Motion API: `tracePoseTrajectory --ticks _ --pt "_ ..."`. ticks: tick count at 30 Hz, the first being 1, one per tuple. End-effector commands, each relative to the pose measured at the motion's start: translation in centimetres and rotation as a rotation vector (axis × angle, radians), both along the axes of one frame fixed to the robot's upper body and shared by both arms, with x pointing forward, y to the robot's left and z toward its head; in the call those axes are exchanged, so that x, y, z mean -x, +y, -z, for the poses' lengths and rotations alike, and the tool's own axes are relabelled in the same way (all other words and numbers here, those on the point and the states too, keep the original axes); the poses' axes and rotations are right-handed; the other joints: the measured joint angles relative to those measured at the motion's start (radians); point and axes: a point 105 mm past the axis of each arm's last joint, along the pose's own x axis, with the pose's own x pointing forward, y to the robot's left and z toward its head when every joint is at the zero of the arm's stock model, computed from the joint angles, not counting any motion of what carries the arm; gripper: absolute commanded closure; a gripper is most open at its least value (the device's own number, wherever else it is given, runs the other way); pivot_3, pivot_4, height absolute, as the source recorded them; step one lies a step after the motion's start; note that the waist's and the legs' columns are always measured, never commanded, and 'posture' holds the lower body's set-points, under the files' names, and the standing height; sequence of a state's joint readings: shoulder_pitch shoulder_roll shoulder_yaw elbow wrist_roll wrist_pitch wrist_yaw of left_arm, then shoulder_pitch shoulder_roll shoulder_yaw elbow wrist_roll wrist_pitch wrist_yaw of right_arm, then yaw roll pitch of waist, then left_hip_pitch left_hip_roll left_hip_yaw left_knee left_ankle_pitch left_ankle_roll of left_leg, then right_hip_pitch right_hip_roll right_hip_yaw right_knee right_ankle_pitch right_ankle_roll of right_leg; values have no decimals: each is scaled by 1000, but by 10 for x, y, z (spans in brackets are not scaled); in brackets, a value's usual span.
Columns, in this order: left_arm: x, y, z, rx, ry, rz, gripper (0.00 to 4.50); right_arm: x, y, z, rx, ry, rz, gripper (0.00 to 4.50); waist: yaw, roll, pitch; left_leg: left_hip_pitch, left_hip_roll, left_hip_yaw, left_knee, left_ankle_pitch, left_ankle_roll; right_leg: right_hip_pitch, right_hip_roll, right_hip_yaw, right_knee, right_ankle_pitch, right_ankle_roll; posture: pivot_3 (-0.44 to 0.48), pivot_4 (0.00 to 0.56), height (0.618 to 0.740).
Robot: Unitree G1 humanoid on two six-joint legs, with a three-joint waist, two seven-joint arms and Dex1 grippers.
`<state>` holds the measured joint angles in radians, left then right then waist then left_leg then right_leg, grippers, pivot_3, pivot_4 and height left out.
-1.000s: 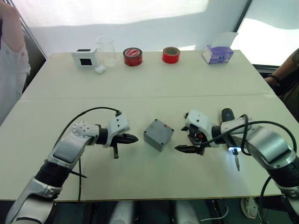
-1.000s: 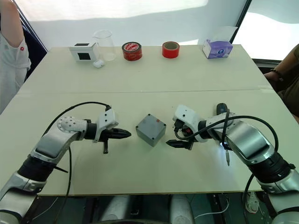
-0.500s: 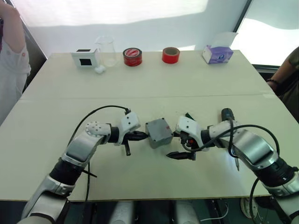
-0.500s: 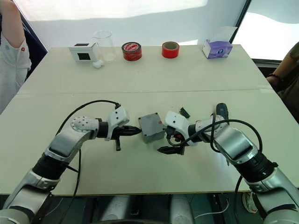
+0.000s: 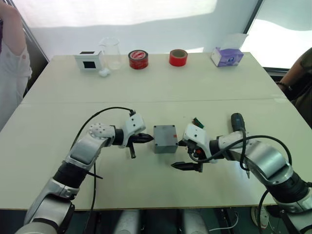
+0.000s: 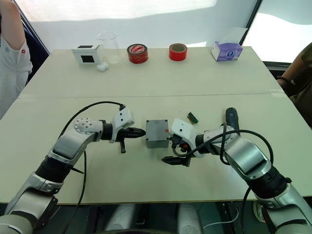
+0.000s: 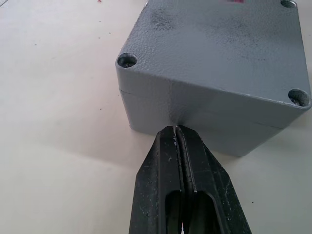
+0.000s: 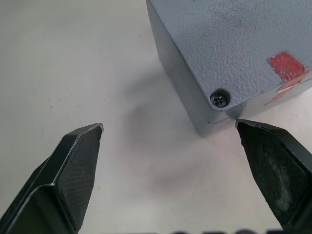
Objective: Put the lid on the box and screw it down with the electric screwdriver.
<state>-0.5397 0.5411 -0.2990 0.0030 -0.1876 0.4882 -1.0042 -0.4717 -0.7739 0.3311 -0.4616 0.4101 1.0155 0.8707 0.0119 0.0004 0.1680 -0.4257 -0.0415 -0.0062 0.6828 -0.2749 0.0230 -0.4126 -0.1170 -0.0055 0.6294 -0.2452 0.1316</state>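
Observation:
The grey box sits mid-table with the lid on top, a seam running between them. The lid has screw holes at its corners and a red mark near one; that corner's hole holds a screw. My left gripper is shut, and its tip touches the box's left wall. My right gripper is open just right of the box, with one corner of the box between its fingers. The electric screwdriver lies on the table to the right, partly behind my right arm.
A small green-brown block lies behind the right gripper. Along the far edge stand a white cube, a clear beaker, two red tape rolls and a purple tissue box. People stand at the left and right.
Both grippers have closed in on the box from either side. The box has turned from a diamond pose to square with the table. The left tip now touches it.

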Motion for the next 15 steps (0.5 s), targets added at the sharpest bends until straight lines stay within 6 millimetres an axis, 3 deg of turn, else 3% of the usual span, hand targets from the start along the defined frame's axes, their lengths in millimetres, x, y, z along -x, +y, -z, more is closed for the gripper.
tracePoseTrajectory --ticks 1,9,11,15 --pt "-2 0 -15 17 -54 15 4500 2 5 -14 -32 -51 -23 13 0 0 0 0 0 0 0 0 0 0 0 0 0 0 0 0 150 740" --pt "7 30 -54 108 -16 -18 4500 -29 -43 -54 -112 -186 186 13 -1 0 0 0 0 0 0 0 0 0 0 0 0 0 0 0 150 740" --pt "12 32 -67 164 5 -9 4500 -57 -64 -64 -185 -267 355 13 0 -2 0 0 0 0 0 0 0 0 0 0 0 0 0 0 150 740" --pt "21 29 -73 180 26 14 4500 -87 -86 -51 -214 -330 514 13 1 -2 0 0 0 0 0 0 0 1 0 0 0 0 0 0 150 740"
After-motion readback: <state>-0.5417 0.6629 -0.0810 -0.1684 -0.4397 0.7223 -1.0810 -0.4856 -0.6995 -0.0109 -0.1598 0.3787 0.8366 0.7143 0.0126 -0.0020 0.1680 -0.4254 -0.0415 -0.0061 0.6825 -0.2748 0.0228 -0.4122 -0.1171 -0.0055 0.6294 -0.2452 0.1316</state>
